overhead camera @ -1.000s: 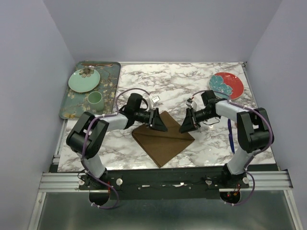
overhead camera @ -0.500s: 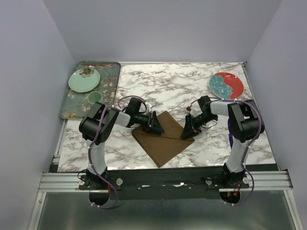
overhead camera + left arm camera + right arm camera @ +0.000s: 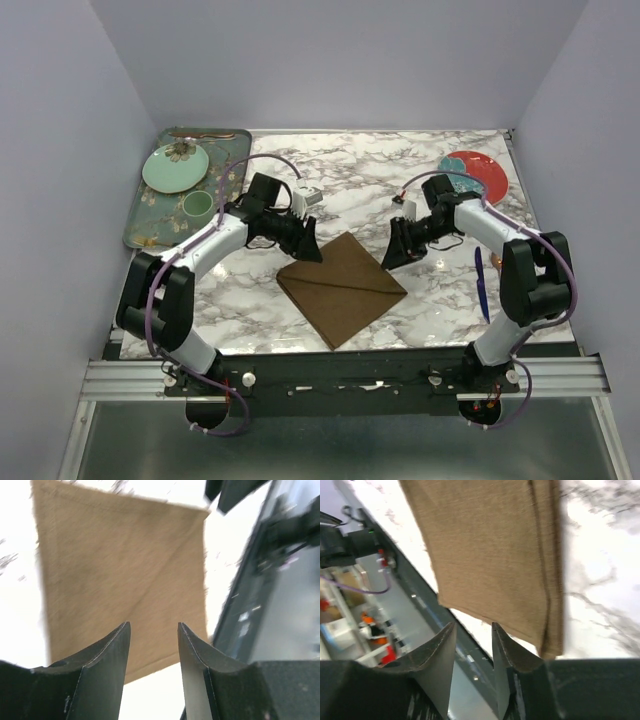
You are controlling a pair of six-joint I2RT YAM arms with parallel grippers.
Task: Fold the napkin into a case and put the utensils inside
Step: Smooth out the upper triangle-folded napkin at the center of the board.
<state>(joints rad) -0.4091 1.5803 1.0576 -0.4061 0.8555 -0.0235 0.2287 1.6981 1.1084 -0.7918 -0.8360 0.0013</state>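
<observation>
Brown napkin (image 3: 342,288) lies flat, its far corner midway between left jaws and right jaws, both pairs spread and empty.

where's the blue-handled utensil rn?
Top view: the blue-handled utensil lies on the right side of the marble table, to the right of the brown napkin and nearer the arm bases than the red plate.

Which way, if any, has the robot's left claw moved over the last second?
Yes. The left gripper has drawn back leftward, from over the brown napkin to its upper-left edge, nearer the green floral tray.
</observation>
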